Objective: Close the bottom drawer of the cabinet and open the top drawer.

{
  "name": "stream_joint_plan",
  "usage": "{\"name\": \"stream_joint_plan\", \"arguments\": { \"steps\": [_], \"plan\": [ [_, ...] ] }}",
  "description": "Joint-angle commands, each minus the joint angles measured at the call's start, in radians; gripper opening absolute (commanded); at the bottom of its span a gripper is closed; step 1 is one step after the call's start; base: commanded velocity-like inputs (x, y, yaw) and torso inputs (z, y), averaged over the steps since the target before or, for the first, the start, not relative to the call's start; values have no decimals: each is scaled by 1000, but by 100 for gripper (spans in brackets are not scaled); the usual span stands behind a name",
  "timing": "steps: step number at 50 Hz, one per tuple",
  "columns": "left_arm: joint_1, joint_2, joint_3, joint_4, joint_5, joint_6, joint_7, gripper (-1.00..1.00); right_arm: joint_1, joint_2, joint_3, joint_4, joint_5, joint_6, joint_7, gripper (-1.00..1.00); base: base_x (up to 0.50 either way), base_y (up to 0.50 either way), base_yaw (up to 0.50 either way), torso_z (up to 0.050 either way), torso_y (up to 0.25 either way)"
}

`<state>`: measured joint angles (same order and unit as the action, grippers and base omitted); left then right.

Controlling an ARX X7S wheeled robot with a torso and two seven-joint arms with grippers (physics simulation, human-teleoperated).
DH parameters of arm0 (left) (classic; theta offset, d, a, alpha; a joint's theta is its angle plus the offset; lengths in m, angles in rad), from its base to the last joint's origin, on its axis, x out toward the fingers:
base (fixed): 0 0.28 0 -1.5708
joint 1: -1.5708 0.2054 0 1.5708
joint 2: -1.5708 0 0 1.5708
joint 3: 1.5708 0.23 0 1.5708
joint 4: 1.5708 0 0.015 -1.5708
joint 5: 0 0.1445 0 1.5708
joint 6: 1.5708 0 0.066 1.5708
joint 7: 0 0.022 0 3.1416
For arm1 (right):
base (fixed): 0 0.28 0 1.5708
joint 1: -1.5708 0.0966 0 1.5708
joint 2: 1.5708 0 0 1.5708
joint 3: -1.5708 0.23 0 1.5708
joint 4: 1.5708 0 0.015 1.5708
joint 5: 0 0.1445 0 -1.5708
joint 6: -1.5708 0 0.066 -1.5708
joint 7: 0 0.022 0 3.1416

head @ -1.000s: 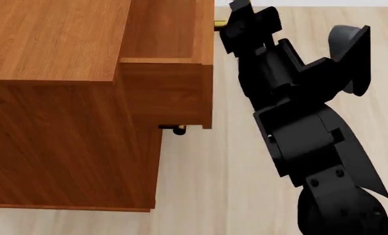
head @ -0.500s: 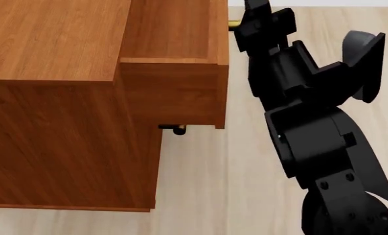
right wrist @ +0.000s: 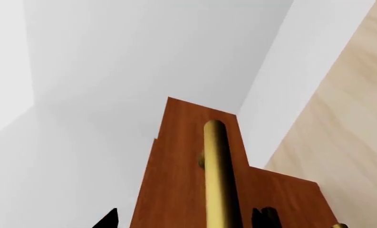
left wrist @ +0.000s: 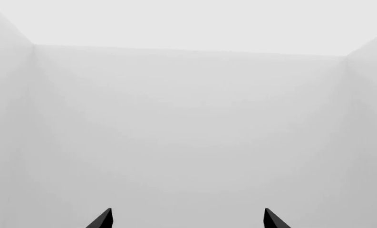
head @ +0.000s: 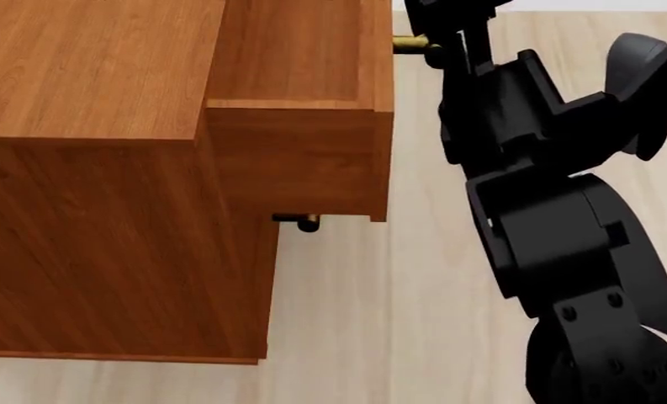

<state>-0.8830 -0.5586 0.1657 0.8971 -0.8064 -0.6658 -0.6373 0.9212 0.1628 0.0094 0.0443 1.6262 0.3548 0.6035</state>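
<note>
The cabinet [head: 87, 67] fills the left of the head view. Its top drawer [head: 299, 50] stands pulled out, with the inside showing. The drawer's brass bar handle [head: 412, 42] sticks out from its front. My right gripper [head: 451, 21] is at that handle. In the right wrist view the handle [right wrist: 218, 171] runs between the spread fingertips of the right gripper [right wrist: 187, 219], which is open, not clamped. A lower drawer's brass handle [head: 307, 223] peeks out under the top drawer. The bottom drawer itself is hidden. My left gripper [left wrist: 187, 219] is open, empty and faces a white wall.
The pale wooden floor [head: 367, 320] lies to the right of the cabinet. My right arm [head: 558, 236] fills the right side of the head view. White walls [right wrist: 112, 57] stand behind the cabinet.
The top drawer slid further out during the first half second and has stayed put since. My right arm has moved on to the right, so more of the handle shows.
</note>
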Motion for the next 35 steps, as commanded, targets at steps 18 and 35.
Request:
{"name": "stream_joint_plan", "arguments": {
  "steps": [18,35],
  "plan": [
    [-12,-5,9,4,-14,-2,-14,100,-29,26,22,-8,2,-45,-17,100,0,0,0,0,1],
    [-7,-6,18,-3,-7,10,-13,100,-37,122,14,-60,-72,-41,24,100,0,0,0,0,0]
  ]
}}
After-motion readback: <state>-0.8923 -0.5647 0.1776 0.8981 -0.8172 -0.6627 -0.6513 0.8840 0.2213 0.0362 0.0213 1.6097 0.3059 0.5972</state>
